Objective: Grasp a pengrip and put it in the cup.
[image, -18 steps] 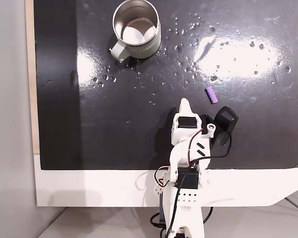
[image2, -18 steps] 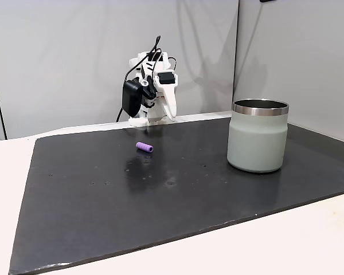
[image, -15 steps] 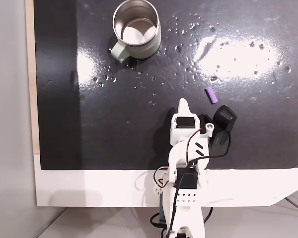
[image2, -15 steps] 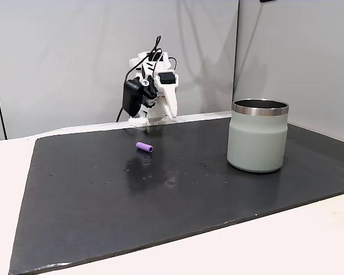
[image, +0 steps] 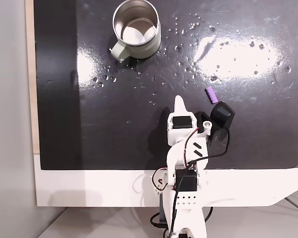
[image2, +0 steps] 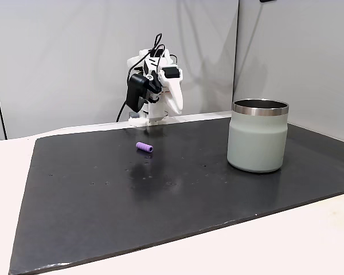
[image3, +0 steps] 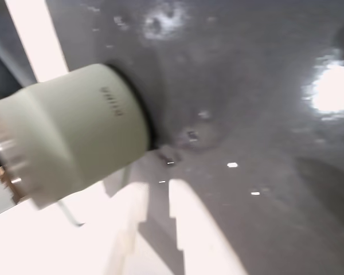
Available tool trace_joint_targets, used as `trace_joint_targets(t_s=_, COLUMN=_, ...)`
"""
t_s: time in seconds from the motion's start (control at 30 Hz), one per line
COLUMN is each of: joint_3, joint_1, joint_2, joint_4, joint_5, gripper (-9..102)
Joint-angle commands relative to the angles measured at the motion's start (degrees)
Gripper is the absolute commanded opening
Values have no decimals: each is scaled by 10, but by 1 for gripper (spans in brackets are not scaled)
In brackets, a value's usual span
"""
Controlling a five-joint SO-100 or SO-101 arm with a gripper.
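1. Gripper (image: 179,102) hangs above the mat, jaws near shut, empty.
2. Pengrip (image: 211,95) lies at its two o'clock; cup (image: 136,29) far at eleven.
3. Swing right, open wide, descend squarely across the ribs.

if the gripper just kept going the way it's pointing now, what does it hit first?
Probably the bare black mat. In the overhead fixed view the gripper points up-frame, passing right of the cup and left of the pengrip. Its downward tilt is unclear.
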Motion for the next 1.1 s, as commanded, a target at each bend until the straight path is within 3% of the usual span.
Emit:
trace_joint_targets(t_s=0.0, joint_3=-98, joint_1=1, joint_2=-71, joint_4=-4, joint_5=11, gripper=0)
trace_joint_targets(t_s=0.23, joint_3=-288, joint_1=32, joint_2=-306, joint_4=-1, joint_5=51, gripper=0)
trace_joint_targets(t_s=0.5, joint_3=-511, joint_1=82, joint_2=-504, joint_4=96, joint_5=132, gripper=0)
trace_joint_targets(t_s=0.73, joint_3=-610, joint_1=127, joint_2=-599, joint_4=163, joint_5=225, gripper=0)
trace_joint_targets(t_s=1.07, joint_3=-734, joint_1=185, joint_2=-740, joint_4=247, joint_5=278, gripper=0)
